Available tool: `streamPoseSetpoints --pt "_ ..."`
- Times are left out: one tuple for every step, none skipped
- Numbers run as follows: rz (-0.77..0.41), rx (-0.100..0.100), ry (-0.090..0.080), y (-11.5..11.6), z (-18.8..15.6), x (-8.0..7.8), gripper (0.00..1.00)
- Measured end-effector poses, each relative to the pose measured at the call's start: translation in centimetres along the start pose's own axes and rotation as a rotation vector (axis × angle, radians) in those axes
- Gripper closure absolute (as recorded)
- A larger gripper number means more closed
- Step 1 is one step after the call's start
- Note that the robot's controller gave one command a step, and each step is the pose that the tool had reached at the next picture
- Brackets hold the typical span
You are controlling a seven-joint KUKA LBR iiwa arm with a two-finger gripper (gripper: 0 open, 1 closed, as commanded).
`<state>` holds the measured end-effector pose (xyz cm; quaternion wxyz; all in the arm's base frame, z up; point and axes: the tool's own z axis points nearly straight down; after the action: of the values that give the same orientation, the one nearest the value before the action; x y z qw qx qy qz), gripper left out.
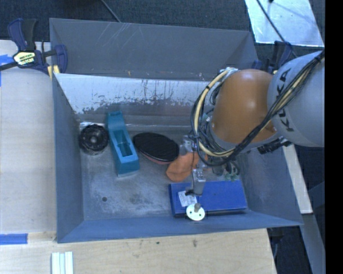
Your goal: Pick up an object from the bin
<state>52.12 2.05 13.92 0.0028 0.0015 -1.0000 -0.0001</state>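
Gripper point(194, 192) low over flat blue box point(220, 197) at bin's point(68, 170) front right, beside orange lump point(182, 165); grip state can't tell.

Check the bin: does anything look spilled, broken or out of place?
Nothing looks spilled or broken. Only the bin's back wall stands out: dark streaks and scratches run across it, like wear. The gripper hangs over a flat blue box.

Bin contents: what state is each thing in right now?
Blue tape dispenser: lying left of centre.
Black round cap: flat, far left.
Black oval dish: lying mid-bin, untouched.
Orange lump: partly hidden under the arm.
Blue flat box: lying flat, gripper over it.
White disc: at box's near edge.
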Motion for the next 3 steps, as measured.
streamPoseSetpoints --pt "0.0 0.0 -0.008 0.0 -0.5 -0.2 0.0" --pt "0.067 0.0 -0.009 -0.2 2.0 -1.5 0.0" --pt "0.166 -0.001 -0.01 -0.8 5.6 -2.4 1.0"
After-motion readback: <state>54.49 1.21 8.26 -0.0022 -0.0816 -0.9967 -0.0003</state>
